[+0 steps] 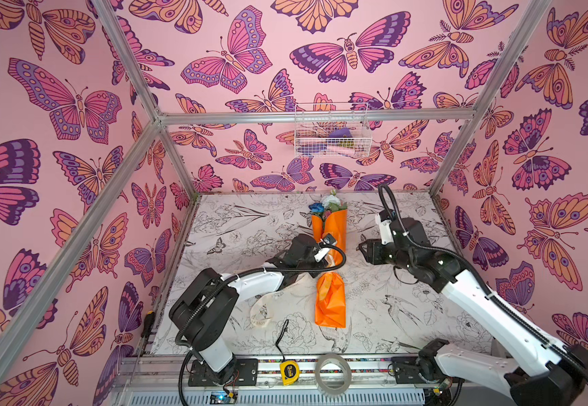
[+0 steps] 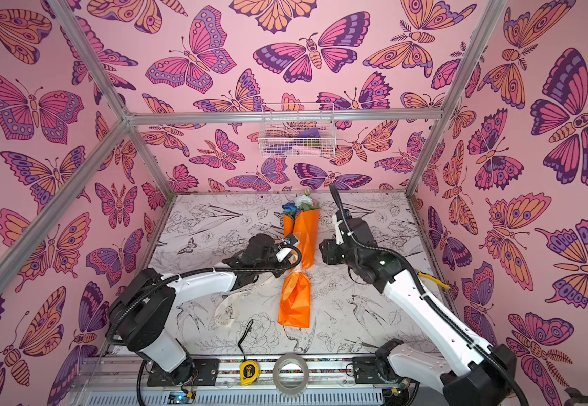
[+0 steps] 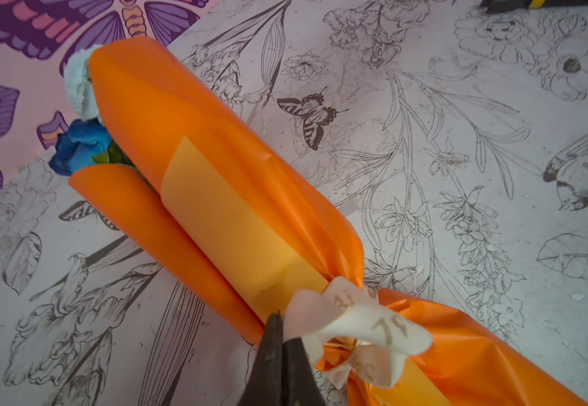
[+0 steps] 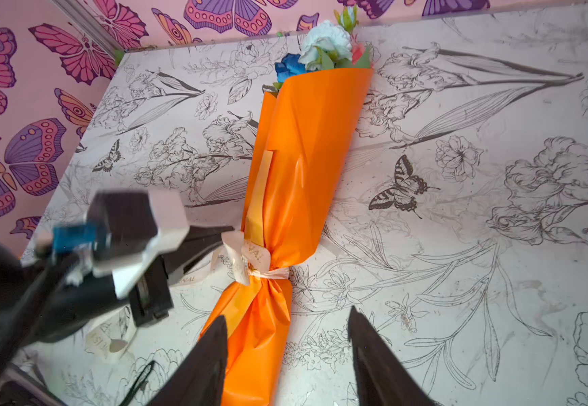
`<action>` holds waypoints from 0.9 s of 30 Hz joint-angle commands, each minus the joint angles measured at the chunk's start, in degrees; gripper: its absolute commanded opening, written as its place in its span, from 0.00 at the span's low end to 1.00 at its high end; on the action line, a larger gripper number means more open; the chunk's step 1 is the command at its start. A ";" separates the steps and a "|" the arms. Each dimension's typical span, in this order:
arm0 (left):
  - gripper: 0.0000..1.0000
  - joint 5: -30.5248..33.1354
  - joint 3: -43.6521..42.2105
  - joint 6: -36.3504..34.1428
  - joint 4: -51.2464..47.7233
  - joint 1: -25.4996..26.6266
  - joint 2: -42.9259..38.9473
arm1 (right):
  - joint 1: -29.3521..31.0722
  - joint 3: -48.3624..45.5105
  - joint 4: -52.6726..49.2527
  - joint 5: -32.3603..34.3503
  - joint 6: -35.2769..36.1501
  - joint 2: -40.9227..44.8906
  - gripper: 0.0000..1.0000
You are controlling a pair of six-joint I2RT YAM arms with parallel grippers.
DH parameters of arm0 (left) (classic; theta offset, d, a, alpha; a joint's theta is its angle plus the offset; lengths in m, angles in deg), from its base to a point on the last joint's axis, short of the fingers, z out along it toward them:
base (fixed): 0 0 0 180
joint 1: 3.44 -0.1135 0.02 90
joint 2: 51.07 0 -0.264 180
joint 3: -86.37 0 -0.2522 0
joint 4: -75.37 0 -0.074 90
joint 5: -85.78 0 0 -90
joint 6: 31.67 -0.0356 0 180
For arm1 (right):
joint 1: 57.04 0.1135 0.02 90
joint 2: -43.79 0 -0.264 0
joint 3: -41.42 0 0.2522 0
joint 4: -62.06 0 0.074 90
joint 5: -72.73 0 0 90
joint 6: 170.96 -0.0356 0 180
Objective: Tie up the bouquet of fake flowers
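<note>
The bouquet of fake flowers lies lengthwise mid-table in both top views, wrapped in orange paper, with its blue and white blooms toward the back wall. A cream printed ribbon is cinched round its narrow waist, and a loose tail trails off to the left. My left gripper is at that waist, shut on a loop of the ribbon. My right gripper hangs open to the right of the bouquet, holding nothing. One of its fingers sits over the lower wrap.
A yellow tape measure and a roll of tape rest on the front rail. A black cord lies near the front edge. A screwdriver lies at the left edge. A wire basket hangs on the back wall.
</note>
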 commanded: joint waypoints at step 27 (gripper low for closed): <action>0.00 -16.42 9.27 18.23 -11.87 -8.91 5.26 | 48.55 9.26 16.12 13.06 27.90 -38.29 0.54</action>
